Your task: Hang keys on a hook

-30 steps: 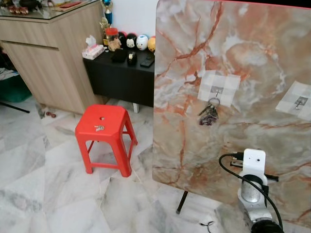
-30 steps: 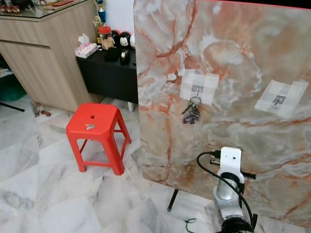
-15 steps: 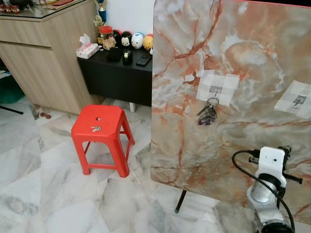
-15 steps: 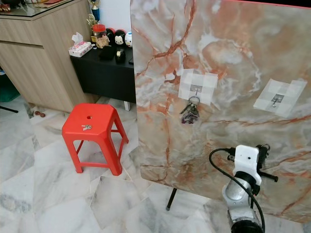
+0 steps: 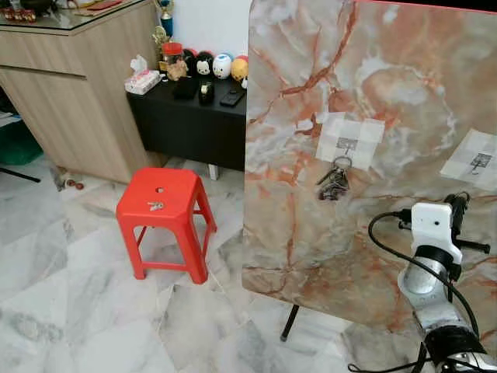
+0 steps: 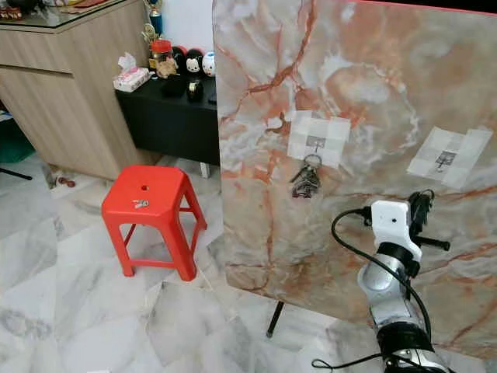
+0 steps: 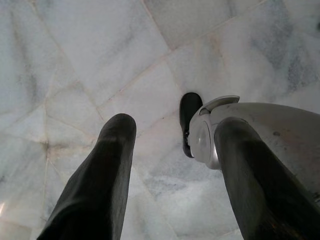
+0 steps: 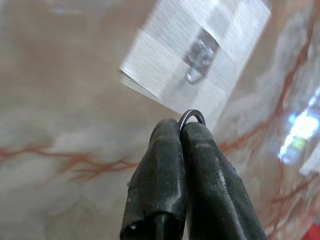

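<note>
The right hand (image 8: pixel 186 131) is raised in front of the upright marble board (image 5: pixel 311 233), its two black fingers (image 8: pixel 160 175) pressed together and pinching a small metal key ring (image 8: pixel 192 117) that sticks out just past the fingertips. The ring sits just below a small metal hook (image 8: pixel 200 57) fixed on a pale taped square (image 8: pixel 165 30), close to the hook but apart from it. In the head views this is the hook (image 5: pixel 480 162) near the board's right edge, with the right hand (image 5: pixel 458 208) below it and a black cable (image 5: pixel 380 233) looping from the wrist. A second hook (image 5: pixel 345 144) further left on the board carries a bunch of keys (image 5: pixel 334 180) hanging flat against the surface. The left hand (image 7: pixel 175 145) points down at the marble floor (image 7: pixel 75 60), fingers spread wide and holding nothing, beside the robot's foot (image 7: pixel 192 122). Left of the board's edge, open floor separates it from a red stool (image 5: pixel 165 216) with a small key (image 5: pixel 156 206) lying on its seat. Behind stand a wooden cabinet (image 5: pixel 78 85) and a low black bench (image 5: pixel 186 116) carrying a tissue box (image 5: pixel 144 81), a jar (image 5: pixel 172 56) and round figurines (image 5: pixel 221 65).
</note>
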Controlling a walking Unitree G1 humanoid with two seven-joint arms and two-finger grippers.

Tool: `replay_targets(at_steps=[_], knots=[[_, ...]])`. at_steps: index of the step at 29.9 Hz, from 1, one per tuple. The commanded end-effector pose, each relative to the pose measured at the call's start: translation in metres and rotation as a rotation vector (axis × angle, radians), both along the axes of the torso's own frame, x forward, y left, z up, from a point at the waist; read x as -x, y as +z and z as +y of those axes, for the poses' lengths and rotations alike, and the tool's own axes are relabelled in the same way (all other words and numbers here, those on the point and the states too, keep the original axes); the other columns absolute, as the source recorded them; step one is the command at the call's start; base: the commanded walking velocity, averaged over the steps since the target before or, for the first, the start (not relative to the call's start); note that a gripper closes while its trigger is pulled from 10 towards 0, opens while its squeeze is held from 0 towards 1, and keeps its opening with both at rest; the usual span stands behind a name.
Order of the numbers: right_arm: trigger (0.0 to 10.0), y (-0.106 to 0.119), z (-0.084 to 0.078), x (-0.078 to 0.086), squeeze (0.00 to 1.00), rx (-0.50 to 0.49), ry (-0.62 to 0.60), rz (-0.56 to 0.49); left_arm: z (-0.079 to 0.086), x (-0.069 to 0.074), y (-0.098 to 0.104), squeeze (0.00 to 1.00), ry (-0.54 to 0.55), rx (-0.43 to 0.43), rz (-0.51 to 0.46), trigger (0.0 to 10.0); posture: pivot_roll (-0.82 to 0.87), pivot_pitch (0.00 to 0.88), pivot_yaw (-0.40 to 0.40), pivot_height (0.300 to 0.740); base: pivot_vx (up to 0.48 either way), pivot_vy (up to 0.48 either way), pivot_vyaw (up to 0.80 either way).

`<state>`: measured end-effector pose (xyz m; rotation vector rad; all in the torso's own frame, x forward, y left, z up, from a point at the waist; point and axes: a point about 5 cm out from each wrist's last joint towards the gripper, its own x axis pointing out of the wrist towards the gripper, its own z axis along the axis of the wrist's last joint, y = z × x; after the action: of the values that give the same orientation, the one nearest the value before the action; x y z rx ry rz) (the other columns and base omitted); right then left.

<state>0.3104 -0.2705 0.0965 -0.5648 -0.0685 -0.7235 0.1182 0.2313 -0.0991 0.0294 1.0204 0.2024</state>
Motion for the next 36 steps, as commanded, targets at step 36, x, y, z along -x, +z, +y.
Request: replay_targets(at_steps=[36], knots=[[10.0, 0.029, -0.018, -0.026, 0.0, 0.013, 0.023, 0.04, 0.002, -0.005, 0.001, 0.0, 0.014, -0.01, 0.011, 10.0, -0.04, 0.0, -0.036, 0.74, 0.0, 0.0, 0.0]])
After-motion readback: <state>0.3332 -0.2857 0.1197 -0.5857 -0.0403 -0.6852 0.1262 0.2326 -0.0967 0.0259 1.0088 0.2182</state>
